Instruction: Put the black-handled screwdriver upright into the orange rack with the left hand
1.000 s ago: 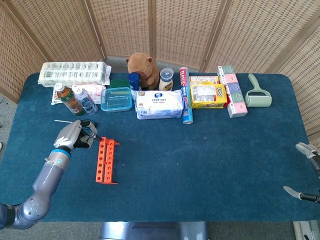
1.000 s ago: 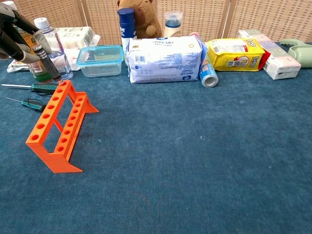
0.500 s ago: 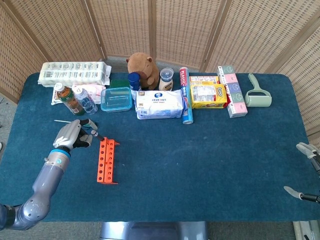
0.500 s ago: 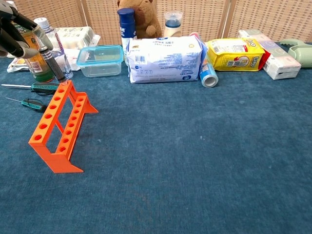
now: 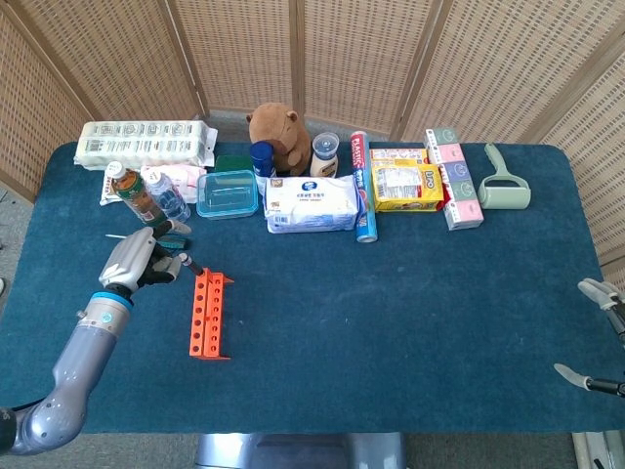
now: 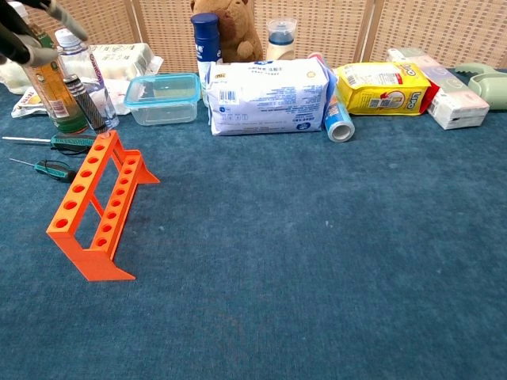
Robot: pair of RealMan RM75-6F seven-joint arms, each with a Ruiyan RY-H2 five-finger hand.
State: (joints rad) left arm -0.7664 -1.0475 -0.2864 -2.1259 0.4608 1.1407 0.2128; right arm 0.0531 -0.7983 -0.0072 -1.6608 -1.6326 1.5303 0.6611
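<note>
The orange rack (image 6: pixel 97 207) (image 5: pixel 208 315) lies on the blue cloth at the left. The black-handled screwdriver (image 6: pixel 84 104) (image 5: pixel 187 264) stands in the rack's farthest hole, leaning a little to the left. My left hand (image 6: pixel 30 33) (image 5: pixel 137 262) hovers just above and left of the handle with its fingers spread, and the handle's top end shows free below them. My right hand (image 5: pixel 604 293) is at the table's right edge, fingers apart and holding nothing.
Two green-handled screwdrivers (image 6: pixel 67 142) (image 6: pixel 51 168) lie left of the rack. Behind it stand a tea bottle (image 6: pixel 57 95), a water bottle (image 6: pixel 93 75) and a clear box (image 6: pixel 162 98). A wipes pack (image 6: pixel 268 95), plush toy (image 5: pixel 278 137) and boxes line the back.
The left hand has let go of the black handle and risen a little. The screwdriver stays standing in the rack. The right hand has not moved.
</note>
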